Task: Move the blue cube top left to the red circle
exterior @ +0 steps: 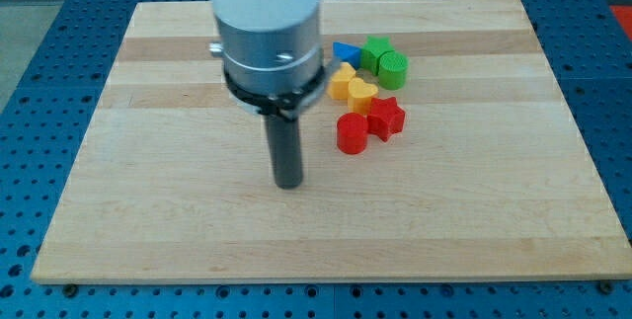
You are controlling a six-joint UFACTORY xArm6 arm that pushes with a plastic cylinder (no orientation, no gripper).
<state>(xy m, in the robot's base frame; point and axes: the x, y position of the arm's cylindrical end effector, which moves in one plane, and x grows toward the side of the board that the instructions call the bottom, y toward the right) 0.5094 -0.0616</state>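
Note:
My tip (288, 185) rests on the wooden board (148, 210), left of and slightly below the cluster of blocks. The red circle (352, 133) is the nearest block, a short way to the tip's right and a little higher in the view. A red star (386, 117) touches it on its upper right. The only blue block that shows is a blue triangle (345, 52) at the cluster's top left, next to the arm's body. No blue cube shows; the arm's body (269, 33) hides the board behind it.
Two yellow blocks (343, 83) (362, 93) sit between the blue triangle and the red blocks. A green block (375, 48) and a green cylinder (393, 68) sit at the cluster's top right. A blue perforated table (39, 82) surrounds the board.

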